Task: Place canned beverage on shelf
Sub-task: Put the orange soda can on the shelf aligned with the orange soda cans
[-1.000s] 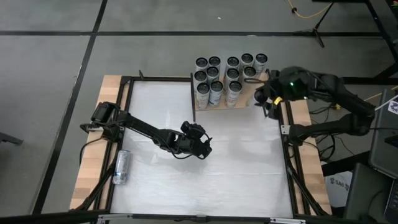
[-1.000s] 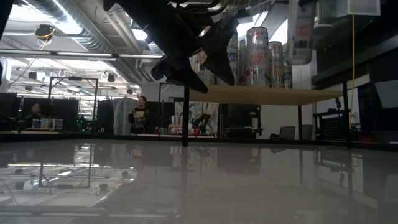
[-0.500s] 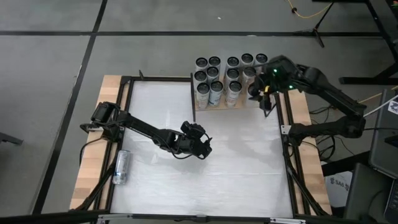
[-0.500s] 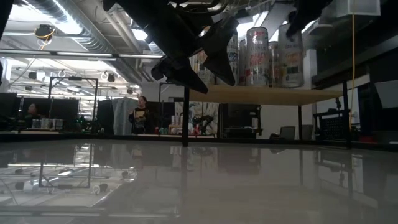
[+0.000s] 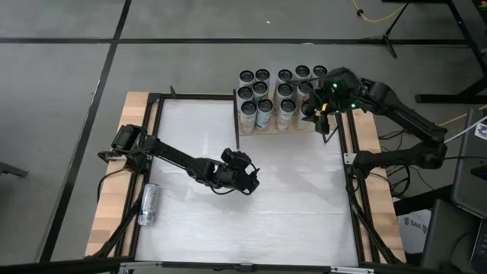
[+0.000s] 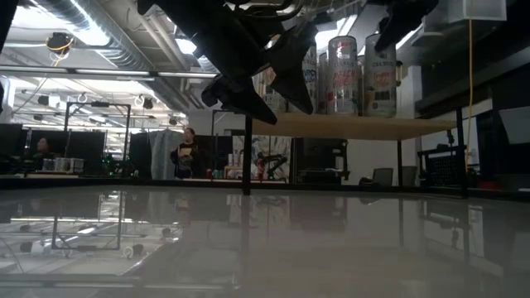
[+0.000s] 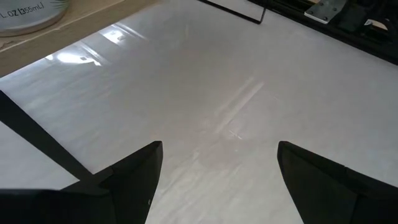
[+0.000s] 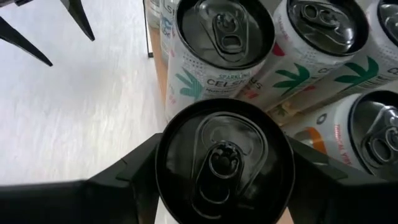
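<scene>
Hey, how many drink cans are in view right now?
14: about twelve standing cans on the shelf, a held can in the right gripper at the shelf's right end, a lying can at the tabletop's left edge. The arm may hide others.

One shelf (image 6: pixel 356 126) stands at the tabletop's (image 5: pixel 251 221) far edge, toward its right corner. Twelve cans (image 5: pixel 265 105) stand free on it in three rows as seen from above: five in the far row, four in the middle and three in the near row. A thirteenth, the held can (image 8: pixel 224 165), stands at the right end of the near row between the fingers of the right gripper (image 5: pixel 318 114). One more can, the loose can (image 5: pixel 149 204), lies on the tabletop along its left edge, making fourteen in all. Two arms reach over the tabletop, the left arm (image 5: pixel 175 158) and the right arm (image 5: pixel 403 114). Two people (image 6: pixel 189 153) show in the room beyond.
</scene>
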Controlling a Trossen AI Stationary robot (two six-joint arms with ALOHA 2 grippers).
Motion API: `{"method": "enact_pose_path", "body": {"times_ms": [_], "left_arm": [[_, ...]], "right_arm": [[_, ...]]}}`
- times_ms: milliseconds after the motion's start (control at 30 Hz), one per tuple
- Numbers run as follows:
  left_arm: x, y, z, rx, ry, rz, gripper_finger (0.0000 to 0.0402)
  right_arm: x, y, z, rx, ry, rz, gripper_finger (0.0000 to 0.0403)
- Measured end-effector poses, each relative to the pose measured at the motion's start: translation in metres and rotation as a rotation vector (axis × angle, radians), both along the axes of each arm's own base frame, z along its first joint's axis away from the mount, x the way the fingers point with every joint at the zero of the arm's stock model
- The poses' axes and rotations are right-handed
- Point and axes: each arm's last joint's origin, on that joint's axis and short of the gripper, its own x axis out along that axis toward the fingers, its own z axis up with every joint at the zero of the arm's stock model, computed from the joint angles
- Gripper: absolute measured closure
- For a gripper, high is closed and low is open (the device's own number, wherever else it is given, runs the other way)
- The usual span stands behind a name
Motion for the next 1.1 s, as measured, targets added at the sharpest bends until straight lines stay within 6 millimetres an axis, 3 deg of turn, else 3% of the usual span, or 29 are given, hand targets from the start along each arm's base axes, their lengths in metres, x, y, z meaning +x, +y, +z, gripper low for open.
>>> {"method": "enact_pose_path", "body": {"times_ms": [333, 933, 1100], "left_arm": [[0.000, 0.000, 0.000, 0.000, 0.000, 0.000, 0.0089], [0.000, 0.000, 0.000, 0.001, 0.002, -0.001, 0.0089], [0.000, 0.000, 0.000, 0.002, 0.002, -0.001, 0.0089]], "right_arm": [[0.012, -0.007, -0.007, 0.024, 0.014, 0.006, 0.0157], [0.013, -0.007, -0.008, 0.027, 0.026, 0.001, 0.0157], [0.012, -0.008, -0.008, 0.012, 0.040, -0.020, 0.0135]]}}
